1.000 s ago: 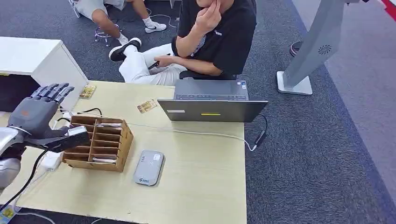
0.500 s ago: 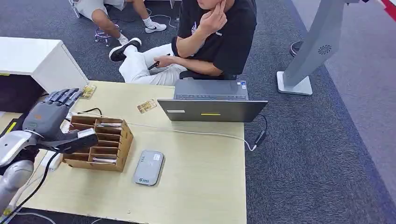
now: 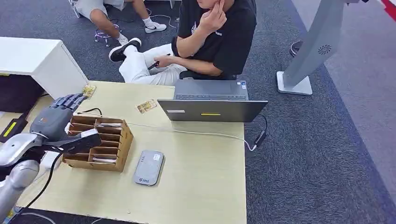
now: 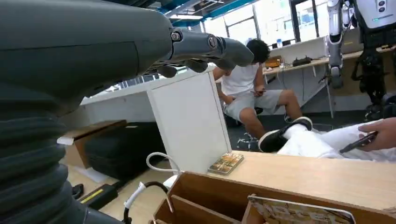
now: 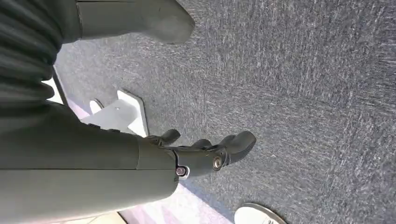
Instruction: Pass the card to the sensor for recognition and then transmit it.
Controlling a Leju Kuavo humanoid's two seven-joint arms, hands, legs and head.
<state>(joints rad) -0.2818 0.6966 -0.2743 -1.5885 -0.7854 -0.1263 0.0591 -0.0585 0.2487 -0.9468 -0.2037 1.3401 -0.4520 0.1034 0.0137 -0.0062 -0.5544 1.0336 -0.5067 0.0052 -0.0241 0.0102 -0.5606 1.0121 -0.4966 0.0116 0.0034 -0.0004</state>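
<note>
So the left hand [image 3: 53, 122] is hovering at the left end of the wooden card rack [image 3: 99, 143], fingers [image 3: 70, 100] stretched out flat and close together, thumb [image 3: 81, 140] sticking out across the front of the rack. Nothing in it as far as I can see, so it's an open, empty hand. From the left wrist view you look right over the rack's top edge and there's one card [image 4: 299, 212] standing in a slot just beside the hand.

Count on the bench [image 3: 201, 182]: one rack with two columns of slots, a few cards tucked inside (can't get an exact number, they're edge-on), two loose cards lying flat, one [image 3: 147, 106] near the laptop's left corner and one [image 3: 88, 90] up at the far left corner of the bench. One grey card reader [image 3: 149, 168] sits just right of the rack, not touching it. One laptop [image 3: 212, 102] at the far edge, with one white cable [image 3: 205, 134] running across the bench to its right side.

The right hand [image 5: 205, 154] hangs down over grey carpet, fingers stretched out, holding nothing.

Two people behind the bench: one seated in a black shirt [image 3: 224, 37] holding a phone, another further back on a stool. One white cabinet [image 3: 37, 60] to the left, one grey stand [image 3: 313, 51] on the right.
</note>
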